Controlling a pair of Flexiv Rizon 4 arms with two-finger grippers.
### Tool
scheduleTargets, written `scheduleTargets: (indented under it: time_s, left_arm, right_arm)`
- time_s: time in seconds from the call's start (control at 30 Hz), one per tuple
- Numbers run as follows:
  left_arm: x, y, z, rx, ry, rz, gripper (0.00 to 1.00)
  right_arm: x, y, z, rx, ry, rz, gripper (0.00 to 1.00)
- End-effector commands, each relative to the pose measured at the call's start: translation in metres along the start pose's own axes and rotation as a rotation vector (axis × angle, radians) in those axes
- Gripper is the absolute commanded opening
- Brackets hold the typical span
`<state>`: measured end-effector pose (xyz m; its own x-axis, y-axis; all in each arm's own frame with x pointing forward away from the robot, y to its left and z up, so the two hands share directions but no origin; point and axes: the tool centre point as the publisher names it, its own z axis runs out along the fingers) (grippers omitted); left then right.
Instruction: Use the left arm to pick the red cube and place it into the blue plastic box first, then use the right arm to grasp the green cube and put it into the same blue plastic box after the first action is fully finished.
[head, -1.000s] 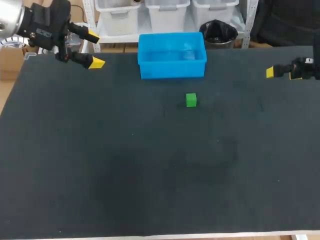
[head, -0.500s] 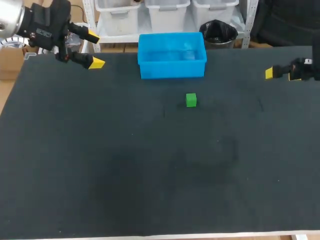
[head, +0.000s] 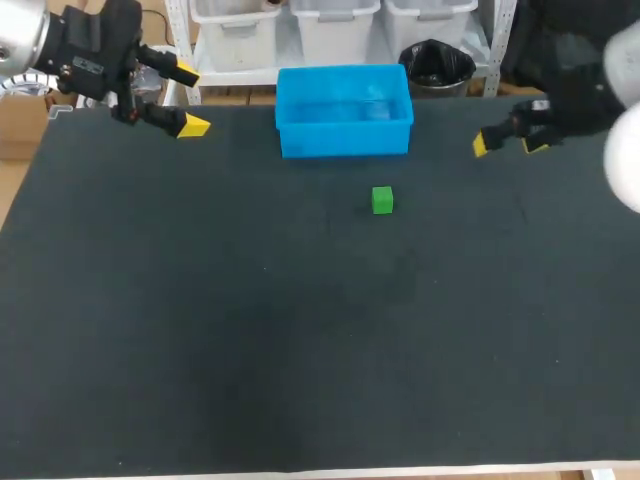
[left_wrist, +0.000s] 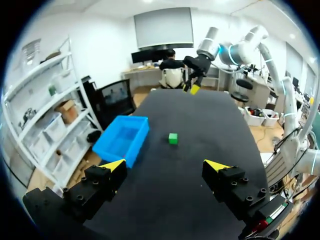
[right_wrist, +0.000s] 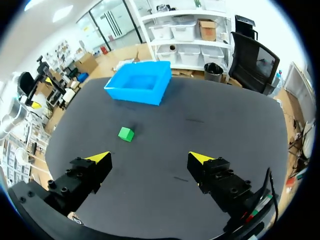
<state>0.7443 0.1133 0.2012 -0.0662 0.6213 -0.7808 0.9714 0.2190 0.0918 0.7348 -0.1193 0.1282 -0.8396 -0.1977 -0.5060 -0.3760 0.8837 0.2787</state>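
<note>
Head and wrist views of a two-arm rig.

**Desk.** A wide desk (head: 200, 350) covered in a black mat fills most of the head view.

**Arms.** The left arm (head: 80, 50), with a silver body and black wrist, is seen in the upper left corner of the head view. The right arm (head: 590, 90) is seen at the upper right edge.

**Box.** A blue rectangular plastic box (head: 345, 138) is set upright and open-topped at the upper middle of the head view, near the far edge of the desk. In the left wrist view the box (left_wrist: 122, 137) lies ahead of the claw, towards its left finger. In the right wrist view it (right_wrist: 132, 95) lies well ahead of the claw.

**Claws.** The left claw (head: 190, 100) is held wide, with nothing between its yellow tips, over the upper left part of the desk; the same spread is shown in its own view (left_wrist: 165, 165). The right claw (head: 508, 143) is likewise held wide and empty, to the right of the box and apart from it; its own view (right_wrist: 149, 158) confirms the gap.

**Cube.** A small green cube (head: 382, 200) rests on the desk just below the box in the head view, slightly right of centre and touching nothing else. It (left_wrist: 172, 138) appears beside the box in the left wrist view, and ahead of the left finger in the right wrist view (right_wrist: 125, 134).
</note>
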Motion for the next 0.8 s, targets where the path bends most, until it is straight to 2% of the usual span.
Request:
scheduleTargets:
  time_s: [0.03, 0.2, 0.47, 0.8]
  left_arm:
    - [0.001, 0.0, 0.0, -0.001, -0.005, 0.004, 1.0]
    - [0.001, 0.0, 0.0, -0.001, -0.005, 0.004, 1.0]
    - [0.001, 0.0, 0.0, -0.001, -0.005, 0.004, 1.0]
    - [0.001, 0.0, 0.0, -0.001, -0.005, 0.004, 1.0]
  right_arm:
    - [-0.018, 0.01, 0.021, 0.1, 0.103, 0.001, 1.0]
    - [-0.027, 0.021, 0.039, 0.163, 0.192, 0.009, 1.0]
    - [-0.04, 0.044, 0.06, 0.145, 0.215, 0.032, 1.0]
    - [-0.04, 0.044, 0.06, 0.145, 0.215, 0.032, 1.0]
